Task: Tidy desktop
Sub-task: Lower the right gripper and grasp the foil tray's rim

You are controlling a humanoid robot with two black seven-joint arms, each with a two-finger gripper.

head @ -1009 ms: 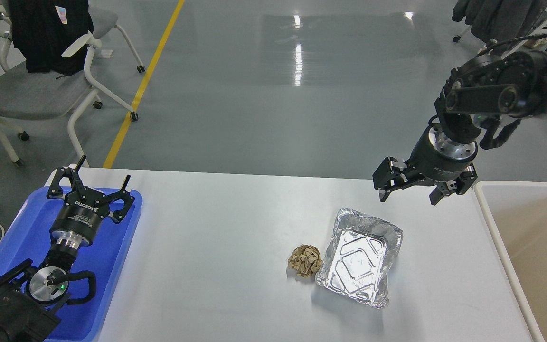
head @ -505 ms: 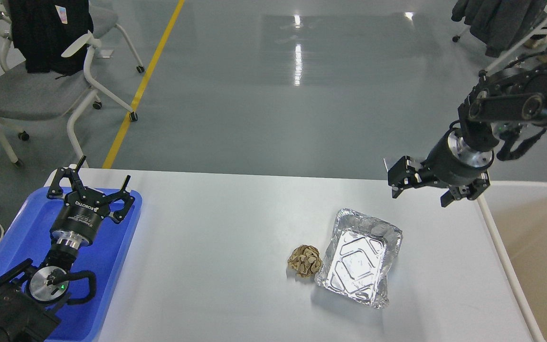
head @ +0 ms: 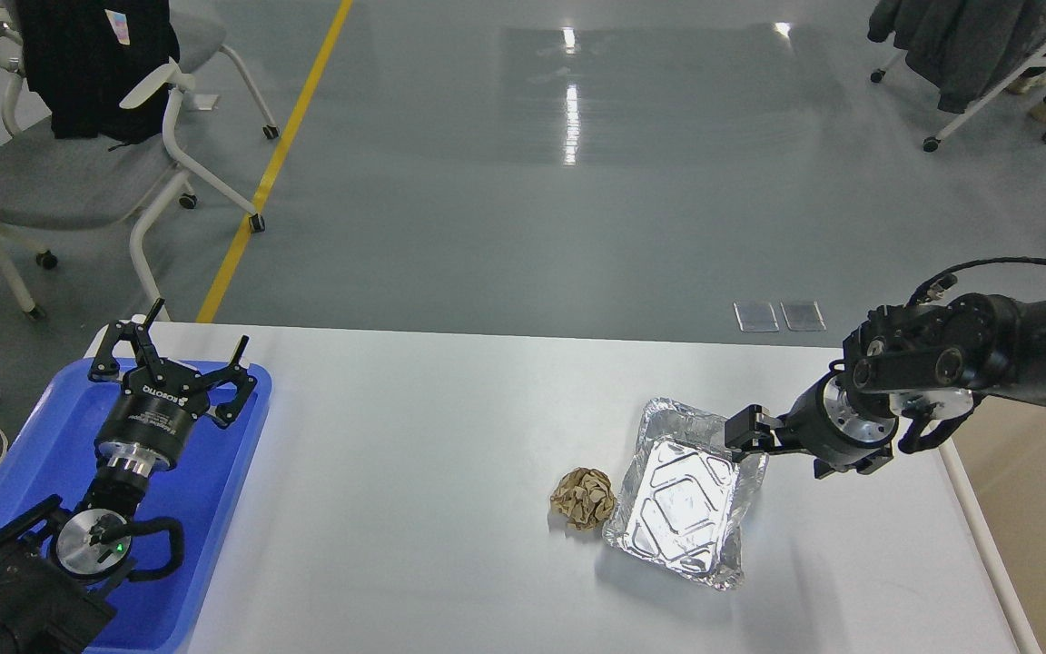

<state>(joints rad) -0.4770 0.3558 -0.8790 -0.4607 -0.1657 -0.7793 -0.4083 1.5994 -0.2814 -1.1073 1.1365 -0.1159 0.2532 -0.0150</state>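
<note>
A crumpled brown paper ball (head: 584,497) lies on the white desktop (head: 414,472), touching the left side of an empty silver foil tray (head: 686,495). My right gripper (head: 791,451) is well above the desktop at the foil tray's far right corner, open. I cannot tell whether its left finger (head: 745,432) touches the tray's rim. My left gripper (head: 180,350) is open and empty, above the blue plastic tray (head: 223,509) at the desktop's left end.
A beige bin with a cream rim (head: 972,518) stands against the desktop's right edge. Chairs (head: 78,173) stand on the grey floor beyond the left far corner. A yellow floor line (head: 278,154) runs behind.
My right arm has swung down from high above the desktop's far edge to the foil tray's far right corner. The left arm, paper ball and foil tray have not moved.
</note>
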